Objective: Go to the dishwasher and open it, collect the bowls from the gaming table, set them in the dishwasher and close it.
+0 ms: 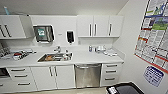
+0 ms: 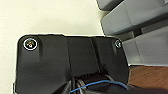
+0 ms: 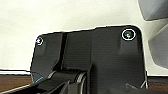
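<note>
The dishwasher (image 1: 88,75) sits under the white counter, right of centre in the head view. Its brushed steel door is shut, with a wide bar handle (image 1: 87,66) along the top. I face it from a short distance across the floor. The bowls and the gaming table are out of view. In both wrist views the robot's own dark plate lies over pale floor, and I cannot make out the fingers.
A steel sink (image 1: 55,57) with a tap lies left of the dishwasher. White drawers (image 1: 110,74) flank it on the right, cabinet doors (image 1: 53,76) on the left. A poster-covered wall (image 1: 153,42) closes the right side. A dark bin (image 1: 124,89) stands at the lower right.
</note>
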